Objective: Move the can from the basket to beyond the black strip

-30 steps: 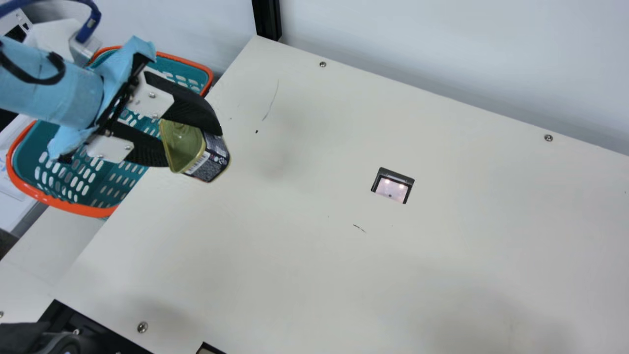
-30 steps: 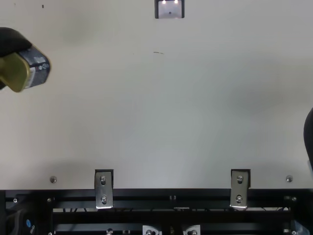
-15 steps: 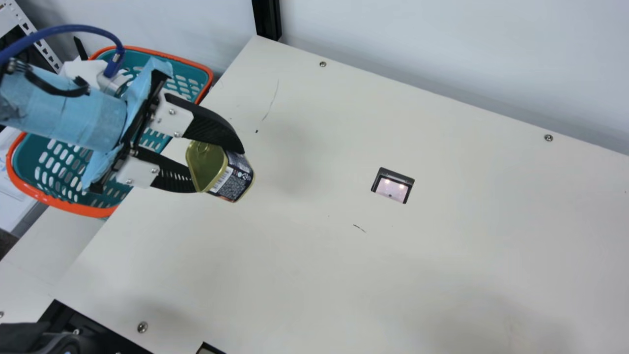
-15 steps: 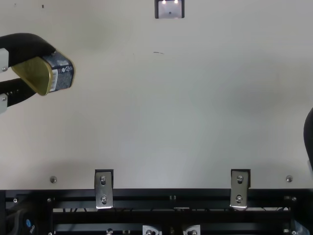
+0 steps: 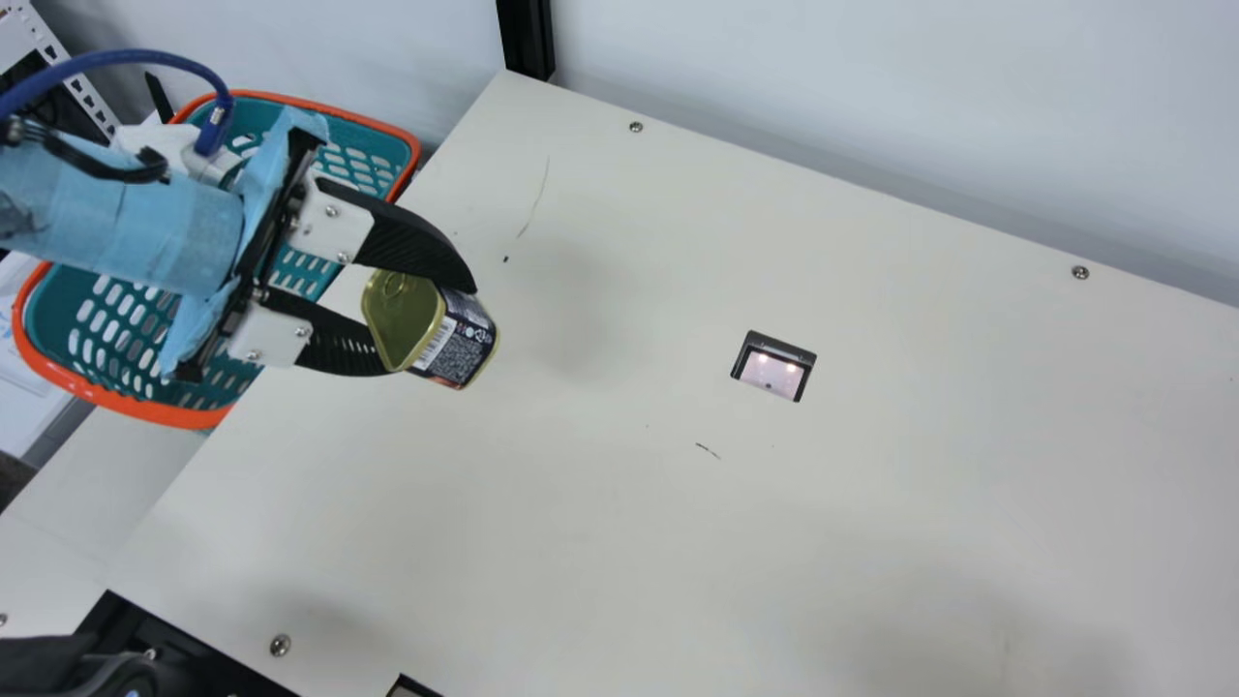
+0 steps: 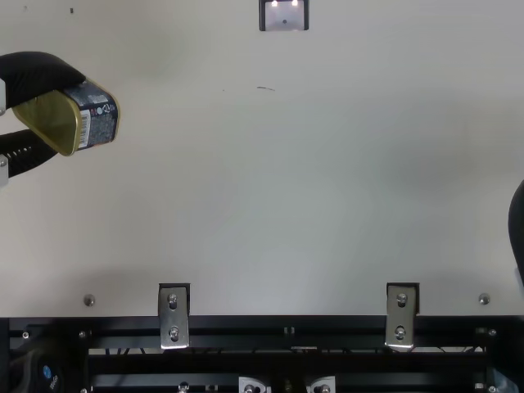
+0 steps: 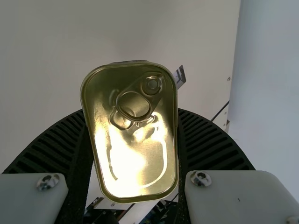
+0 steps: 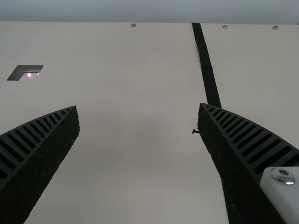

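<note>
Left gripper pinches the ring-pull can by its sides; we judge it rigid, slick, fairly light: grip mid-wall.

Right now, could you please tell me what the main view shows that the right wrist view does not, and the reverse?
Main view: the left gripper holding the can, tilted, and the teal basket with its orange rim, beside the table.

Right wrist view: the right gripper, fingers wide apart with nothing between them, and the black strip running across the table.

Shared: the cream table, its small cut-out and the pale wall.
</note>
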Robot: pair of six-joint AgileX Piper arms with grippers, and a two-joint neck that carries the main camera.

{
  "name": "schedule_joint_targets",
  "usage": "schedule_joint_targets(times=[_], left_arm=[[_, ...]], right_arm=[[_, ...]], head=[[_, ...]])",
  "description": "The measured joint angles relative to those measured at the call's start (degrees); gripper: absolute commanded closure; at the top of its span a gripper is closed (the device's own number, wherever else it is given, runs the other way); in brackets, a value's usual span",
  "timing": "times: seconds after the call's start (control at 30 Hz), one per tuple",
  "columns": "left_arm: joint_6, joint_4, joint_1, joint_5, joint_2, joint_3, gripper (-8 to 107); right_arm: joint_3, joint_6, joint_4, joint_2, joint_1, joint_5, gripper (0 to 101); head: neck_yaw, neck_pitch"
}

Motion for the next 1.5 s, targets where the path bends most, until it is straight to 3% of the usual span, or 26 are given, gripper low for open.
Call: schedule_joint_targets(times=[0.53, 0.7, 1.0, 1.5], left_arm=[[0.32, 0.0, 0.14, 0.0, 0.0, 0.0, 89], [0.58, 2.1, -0.99, -1.52, -0.33, -0.49, 89], [0.92, 8.2, -6.93, -8.05, -1.61, -3.08, 89], [2.97, 19.35, -24.38, -23.56, -1.15, -7.64, 89]], right_arm=[[0.0, 0.0, 0.0, 0.0, 0.0, 0.0, 0], [0.0, 0.0, 0.0, 0.0, 0.0, 0.0, 0], [0.0, 0.0, 0.0, 0.0, 0.0, 0.0, 0], [0.0, 0.0, 0.0, 0.0, 0.0, 0.0, 0]], head=[[-0.59, 0.0], [-6.16, 0.0], [-18.48, 0.0], [-31.96, 0.0]])
